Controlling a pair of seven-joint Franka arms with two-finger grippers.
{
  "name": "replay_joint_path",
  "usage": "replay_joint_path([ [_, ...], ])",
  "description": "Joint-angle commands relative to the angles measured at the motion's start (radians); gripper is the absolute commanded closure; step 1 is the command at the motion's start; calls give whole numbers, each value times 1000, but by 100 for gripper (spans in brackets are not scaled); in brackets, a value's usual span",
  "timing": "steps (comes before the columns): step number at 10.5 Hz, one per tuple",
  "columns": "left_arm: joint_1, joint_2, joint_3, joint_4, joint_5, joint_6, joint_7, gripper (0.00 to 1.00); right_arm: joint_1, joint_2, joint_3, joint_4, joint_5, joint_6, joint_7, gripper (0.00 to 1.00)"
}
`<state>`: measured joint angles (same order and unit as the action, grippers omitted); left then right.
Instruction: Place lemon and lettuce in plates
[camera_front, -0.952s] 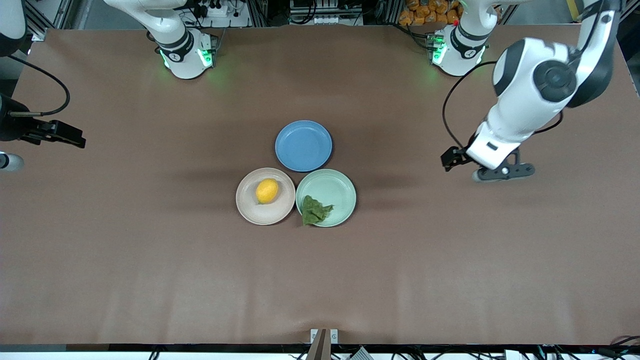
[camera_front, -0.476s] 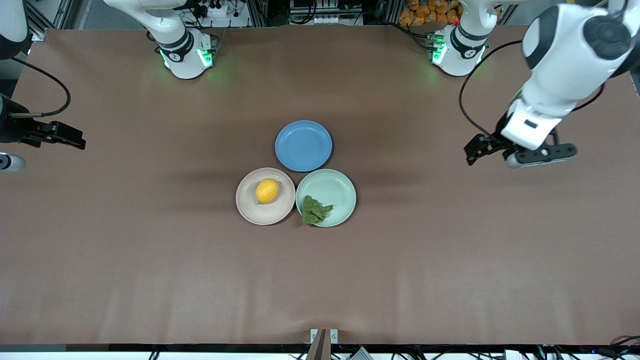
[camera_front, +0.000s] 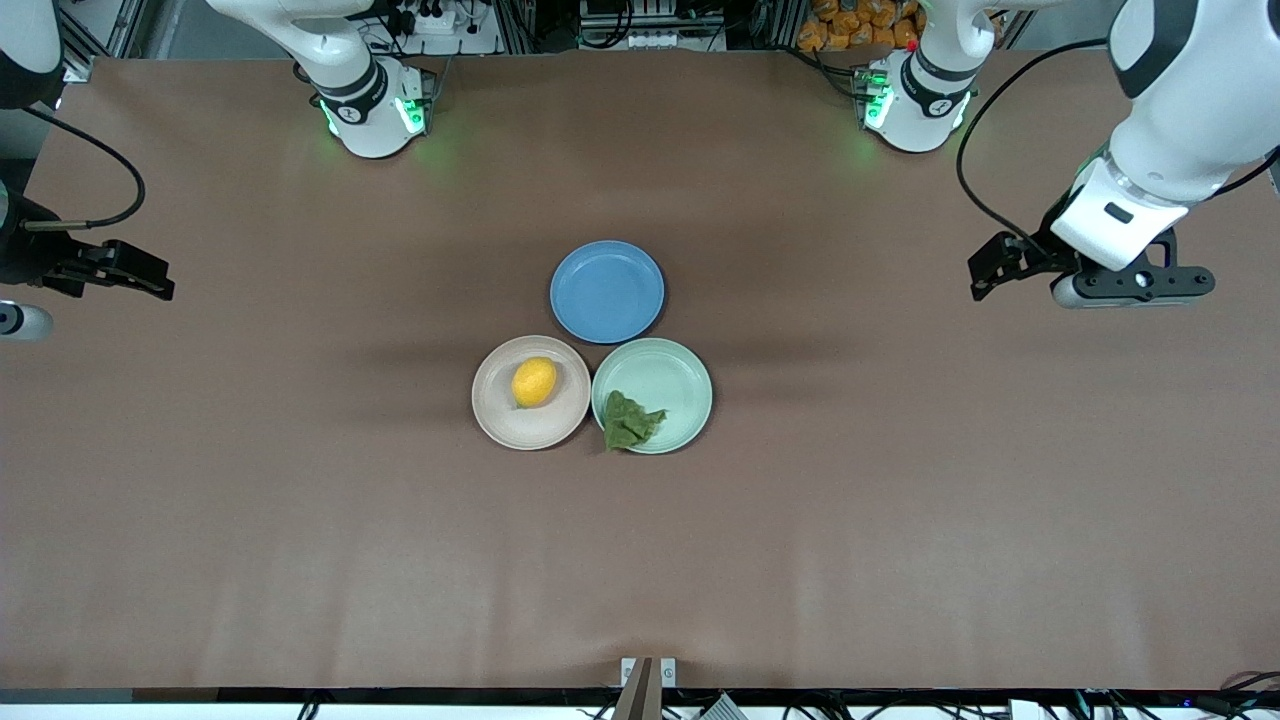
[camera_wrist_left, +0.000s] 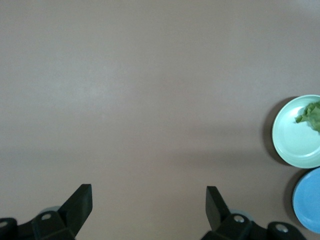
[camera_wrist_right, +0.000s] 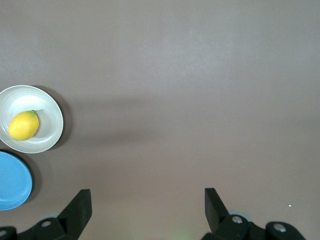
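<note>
1. While nothing is gripped, the left gripper (camera_wrist_left: 148, 200) hangs with fingers spread wide over bare table (camera_front: 900, 480) at the left arm's end, still moving up and away from the plates.
2. Right gripper (camera_wrist_right: 147, 202): likewise wide and empty, over the right arm's end; this arm waits.
3. Lemon (camera_front: 534, 382): resting inside the beige-pink plate (camera_front: 500, 425).
4. Lettuce (camera_front: 629, 421): on the mint green plate (camera_front: 680, 380), lapping its rim nearest the front camera.
5. Blue plate (camera_front: 607, 291): bare, just beside both, farther from the camera.
6. Judgement: both placements look complete.
</note>
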<state>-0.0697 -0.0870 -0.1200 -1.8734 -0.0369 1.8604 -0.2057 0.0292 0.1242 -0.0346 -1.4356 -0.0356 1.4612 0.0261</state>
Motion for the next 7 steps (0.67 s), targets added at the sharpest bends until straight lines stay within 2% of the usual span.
replay_joint_path([
  [1,-18,6,20,118,-12,-143,38,0,9,-17,-11,-16,17,7,-12,0],
  [6,-4,26,13,244,-3,-269,57,0,6,-15,-13,-12,17,7,-12,0],
  [7,-7,23,8,243,50,-273,74,0,5,-15,-13,-12,17,7,-12,0],
])
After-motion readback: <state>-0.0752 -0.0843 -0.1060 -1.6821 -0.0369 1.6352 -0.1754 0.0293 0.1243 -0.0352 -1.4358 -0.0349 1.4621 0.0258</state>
